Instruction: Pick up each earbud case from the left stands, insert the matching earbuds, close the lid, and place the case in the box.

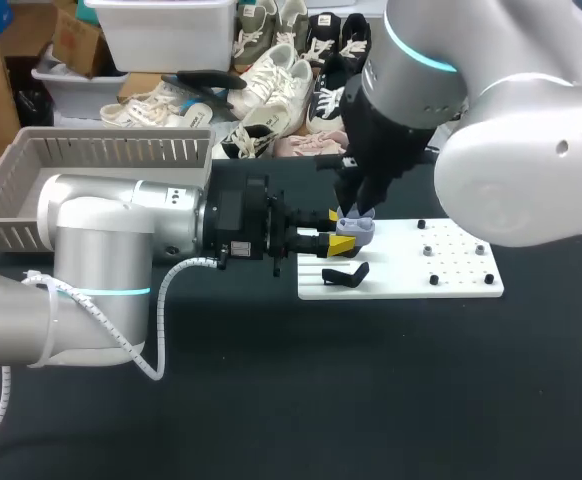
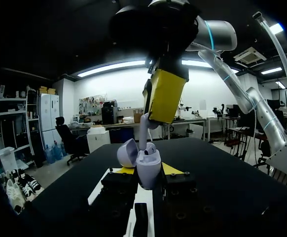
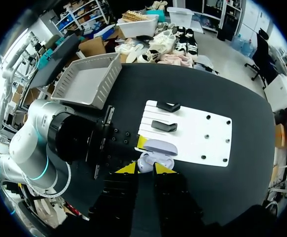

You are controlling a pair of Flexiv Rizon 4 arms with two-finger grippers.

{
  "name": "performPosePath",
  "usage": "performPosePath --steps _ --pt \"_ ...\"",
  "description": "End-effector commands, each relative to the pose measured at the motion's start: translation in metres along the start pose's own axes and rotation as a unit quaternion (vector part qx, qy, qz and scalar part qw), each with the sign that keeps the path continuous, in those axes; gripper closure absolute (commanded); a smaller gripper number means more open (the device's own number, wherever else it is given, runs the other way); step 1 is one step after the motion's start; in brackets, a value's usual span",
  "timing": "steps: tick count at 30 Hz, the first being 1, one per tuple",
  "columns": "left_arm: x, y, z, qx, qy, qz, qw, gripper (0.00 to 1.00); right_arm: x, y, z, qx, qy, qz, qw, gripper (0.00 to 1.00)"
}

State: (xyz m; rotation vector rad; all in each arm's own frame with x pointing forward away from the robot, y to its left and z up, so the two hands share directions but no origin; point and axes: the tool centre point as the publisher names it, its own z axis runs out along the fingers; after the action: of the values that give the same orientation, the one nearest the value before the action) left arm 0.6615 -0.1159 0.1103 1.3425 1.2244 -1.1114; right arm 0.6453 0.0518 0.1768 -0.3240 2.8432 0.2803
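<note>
Lavender open-lidded earbud case (image 2: 148, 170) tight between left fingers (image 2: 171, 169); white earbud (image 2: 143, 132) gripped between right fingers (image 2: 165, 96) above, top hidden.

Even overhead light in the head view, black bench (image 1: 271, 400) dull and low in contrast, white board (image 1: 441, 270) bright, soft sheen on right arm (image 1: 531, 170), shadows faint, ceiling strip lights (image 2: 111, 66) facing the left wrist view, left hand (image 2: 147, 172) dark against them, right wrist view evenly lit

The left arm (image 1: 101, 240) is a fat silver tube with a glowing blue-green ring (image 1: 111, 293) and a curly white cable (image 1: 143, 352). The right arm (image 1: 516, 170) is silver too. The left gripper (image 2: 148, 170) and the right gripper (image 3: 144, 169) are black with yellow tips.
</note>
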Motion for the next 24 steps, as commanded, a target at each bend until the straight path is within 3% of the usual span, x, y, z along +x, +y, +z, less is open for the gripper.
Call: performPosePath --steps 1,24 --pt "0.0003 0.0001 0.0001 0.0 0.0 0.0 1.0 1.0 -0.0007 0.0017 0.0005 0.001 0.002 -0.001 1.0 1.0" --pt "0.0003 0.0001 0.0001 0.0 0.0 0.0 1.0 1.0 -0.001 -0.0002 0.0067 -0.01 -0.002 -0.011 1.0 1.0"
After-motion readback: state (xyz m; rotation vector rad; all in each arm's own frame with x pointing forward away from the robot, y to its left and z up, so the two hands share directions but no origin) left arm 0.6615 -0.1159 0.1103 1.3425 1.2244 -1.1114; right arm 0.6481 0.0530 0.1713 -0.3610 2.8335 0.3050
